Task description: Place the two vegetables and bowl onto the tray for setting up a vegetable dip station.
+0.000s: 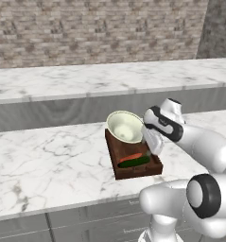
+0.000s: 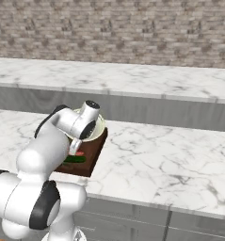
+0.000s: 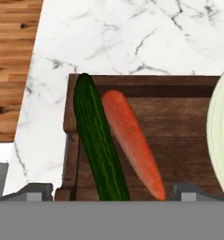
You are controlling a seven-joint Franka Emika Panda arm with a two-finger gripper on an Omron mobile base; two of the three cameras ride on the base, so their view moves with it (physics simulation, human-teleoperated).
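Looks like you're basically done: cucumber (image 3: 98, 145) and carrot (image 3: 132, 140) lie side by side mid-frame on the tray (image 3: 179, 117), bowl (image 1: 125, 126) tilted on its far end, gripper (image 1: 152, 142) fingers spread and holding nothing.

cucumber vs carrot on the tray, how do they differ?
Colour: the cucumber is dark green, the carrot orange-red.
Shape: the cucumber is longer with a near-even width; the carrot is shorter and tapers to a point.
Place: the cucumber lies along the edge of the tray, over the rim at one end; the carrot lies further in, toward the bowl.
Shared: both lie flat, side by side, on the tray.
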